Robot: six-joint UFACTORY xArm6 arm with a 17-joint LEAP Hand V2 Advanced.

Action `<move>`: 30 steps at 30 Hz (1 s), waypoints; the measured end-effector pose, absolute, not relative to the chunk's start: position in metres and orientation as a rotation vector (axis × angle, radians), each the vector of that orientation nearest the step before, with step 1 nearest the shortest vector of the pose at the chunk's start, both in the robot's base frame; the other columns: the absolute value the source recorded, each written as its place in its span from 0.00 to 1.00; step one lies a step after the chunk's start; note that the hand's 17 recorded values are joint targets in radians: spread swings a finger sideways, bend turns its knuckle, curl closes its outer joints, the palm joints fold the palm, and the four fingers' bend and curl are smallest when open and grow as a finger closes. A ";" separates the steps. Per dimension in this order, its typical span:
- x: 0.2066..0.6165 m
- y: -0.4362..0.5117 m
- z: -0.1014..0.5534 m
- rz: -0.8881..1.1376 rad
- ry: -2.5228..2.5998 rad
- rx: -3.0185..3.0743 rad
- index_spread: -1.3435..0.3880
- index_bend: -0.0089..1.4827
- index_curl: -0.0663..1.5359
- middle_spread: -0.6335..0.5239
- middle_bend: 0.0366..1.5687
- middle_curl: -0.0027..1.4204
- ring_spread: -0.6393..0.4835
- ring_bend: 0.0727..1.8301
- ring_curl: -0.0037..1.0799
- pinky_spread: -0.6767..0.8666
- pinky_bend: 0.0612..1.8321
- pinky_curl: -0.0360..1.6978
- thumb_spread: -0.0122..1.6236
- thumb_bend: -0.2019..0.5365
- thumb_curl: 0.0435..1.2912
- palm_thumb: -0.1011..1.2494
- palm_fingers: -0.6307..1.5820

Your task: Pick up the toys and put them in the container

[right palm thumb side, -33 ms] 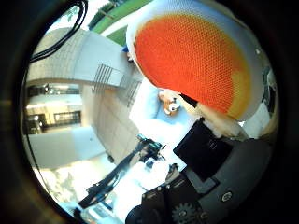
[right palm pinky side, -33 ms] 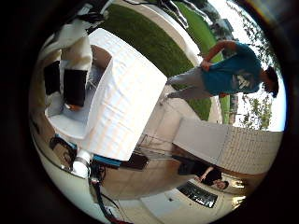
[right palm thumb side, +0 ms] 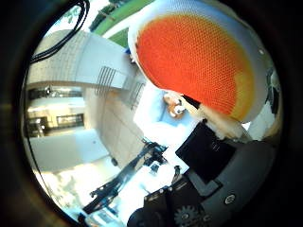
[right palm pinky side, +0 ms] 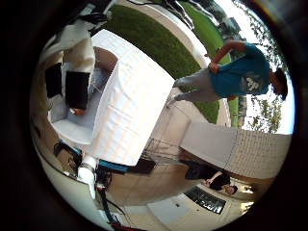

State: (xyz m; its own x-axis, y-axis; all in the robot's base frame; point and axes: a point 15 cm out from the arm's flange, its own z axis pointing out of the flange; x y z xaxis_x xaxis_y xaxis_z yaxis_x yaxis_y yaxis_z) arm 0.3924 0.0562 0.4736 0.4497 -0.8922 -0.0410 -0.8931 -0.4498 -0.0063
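1. The hand (right palm thumb side: pixel 208 189) shows in the thumb side view as black and grey parts with a gear, close to the camera.
2. A round orange toy (right palm thumb side: pixel 194 61) with a honeycomb-textured face, fading to yellow at one edge and rimmed in white, fills much of that view and sits right against the palm.
3. A pale finger (right palm thumb side: pixel 222 124) lies along the toy's rim beside a black block of the hand; the fingers appear closed on the toy, though most of the grip is hidden behind it.
4. Past the toy, a white table (right palm pinky side: pixel 130 115) covered in a cloth stands on pale paving, near the hand.
5. On the table, a light grey container (right palm pinky side: pixel 72 120) with soft walls lies open beside the cloth's edge.
6. Inside the container a small orange and white toy (right palm thumb side: pixel 174 106) is visible near the wall.
7. In the little finger side view, two black finger parts (right palm pinky side: pixel 77 89) of the hand overlap the container.
8. Grass (right palm pinky side: pixel 154 43) lies beyond the table.
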 end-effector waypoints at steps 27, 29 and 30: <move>0.397 0.117 0.335 0.244 1.855 -2.591 0.51 0.10 0.47 0.66 0.15 0.30 0.84 0.33 0.34 0.72 0.52 0.39 0.73 0.24 0.34 0.63 0.18; 0.397 0.117 0.344 0.236 1.851 -2.588 0.51 0.08 0.42 0.68 0.10 0.28 0.86 0.29 0.31 0.74 0.47 0.36 0.72 0.24 0.34 0.63 0.19; 0.400 0.118 0.353 0.216 1.842 -2.578 0.51 0.08 0.40 0.69 0.09 0.27 0.87 0.28 0.30 0.74 0.45 0.34 0.72 0.24 0.33 0.63 0.20</move>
